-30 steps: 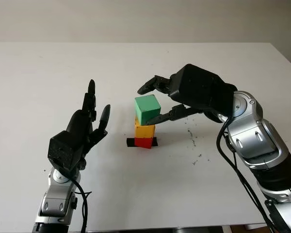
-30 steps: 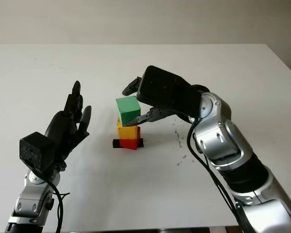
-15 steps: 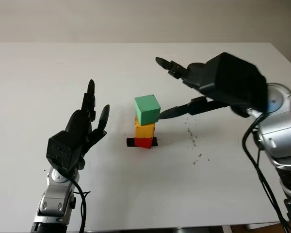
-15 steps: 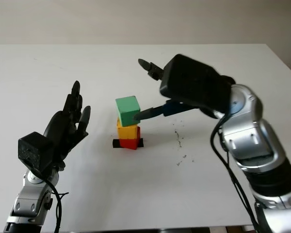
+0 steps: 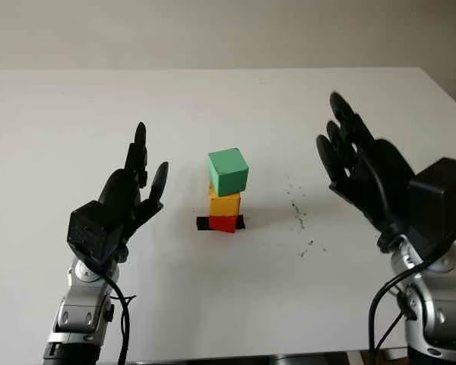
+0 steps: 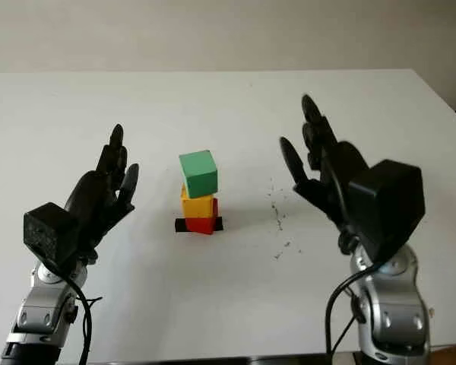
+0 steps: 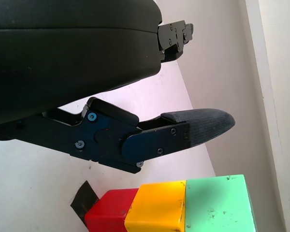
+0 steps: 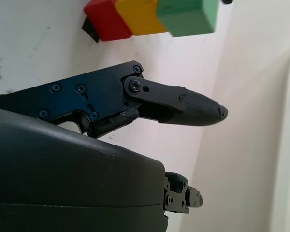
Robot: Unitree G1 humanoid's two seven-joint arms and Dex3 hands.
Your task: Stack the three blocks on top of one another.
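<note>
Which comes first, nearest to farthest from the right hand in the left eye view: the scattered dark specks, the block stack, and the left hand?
From the open right hand, raised at the table's right side:
1. Dark specks on the table, just inside the hand, toward the centre.
2. Block stack, green block on top, at the table's centre.
3. Left hand, open, raised beyond the stack on the far side.

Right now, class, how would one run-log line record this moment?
stack: green on yellow on red | left hand: open, left of stack | right hand: open, right of stack | table
</note>
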